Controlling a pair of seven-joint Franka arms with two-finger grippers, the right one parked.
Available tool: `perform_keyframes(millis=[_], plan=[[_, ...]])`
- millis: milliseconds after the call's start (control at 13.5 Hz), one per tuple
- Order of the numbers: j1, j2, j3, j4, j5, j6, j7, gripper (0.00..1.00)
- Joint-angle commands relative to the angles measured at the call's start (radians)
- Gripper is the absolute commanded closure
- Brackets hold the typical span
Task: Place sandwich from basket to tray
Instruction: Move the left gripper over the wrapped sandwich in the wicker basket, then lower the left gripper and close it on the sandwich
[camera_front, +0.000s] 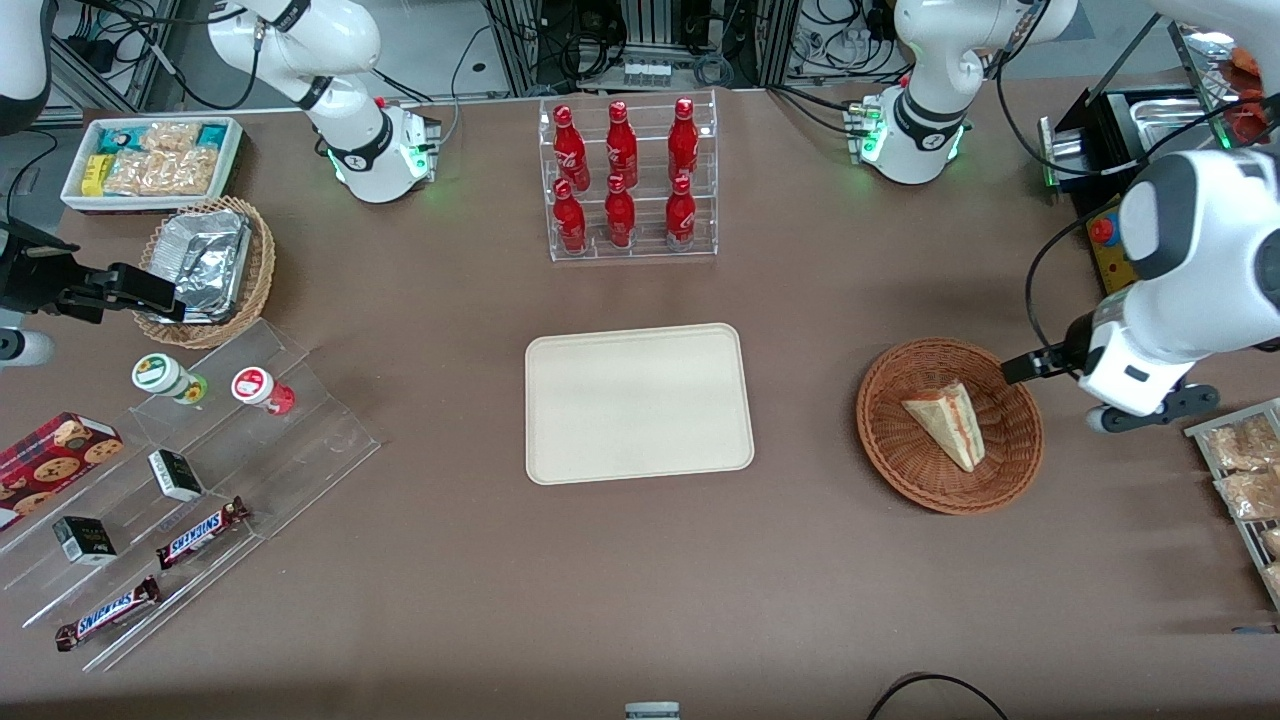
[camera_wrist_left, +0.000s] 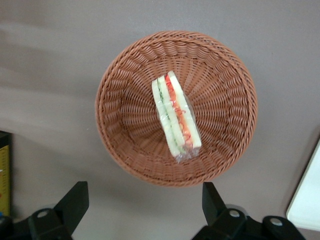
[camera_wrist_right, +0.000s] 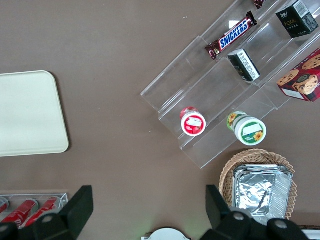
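The sandwich (camera_front: 948, 424) (camera_wrist_left: 176, 117), a pale wedge with red and green filling, lies in the middle of the reddish-brown woven basket (camera_front: 890, 455) (camera_wrist_left: 115, 135). The cream tray (camera_front: 638, 402) (camera_wrist_left: 307, 200) sits flat beside the basket, toward the parked arm's end of the table, with nothing on it. My left gripper (camera_front: 1035, 365) (camera_wrist_left: 145, 200) hovers above the basket, toward the working arm's end. It is open, its black fingers (camera_wrist_left: 77, 200) spread wide with nothing between them.
A clear rack of red bottles (camera_front: 628, 180) stands farther from the front camera than the tray. A wire rack of snack packets (camera_front: 1245, 480) lies near the working arm. A stepped acrylic shelf (camera_front: 190, 480), a foil-filled tan basket (camera_front: 205, 265) and a white snack bin (camera_front: 150, 160) sit at the parked arm's end.
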Motion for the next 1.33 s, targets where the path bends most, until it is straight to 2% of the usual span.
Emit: perform_keyframes(millis=[0, 741, 1259], plan=[[-0.016, -0.017, 0.002, -0.077, -0.001, 0.083, -0.084, 0.00], [-0.066, -0.002, 0.000, -0.290, -0.001, 0.425, -0.446, 0.00], [-0.069, 0.090, 0.002, -0.310, -0.001, 0.534, -0.460, 0.00]])
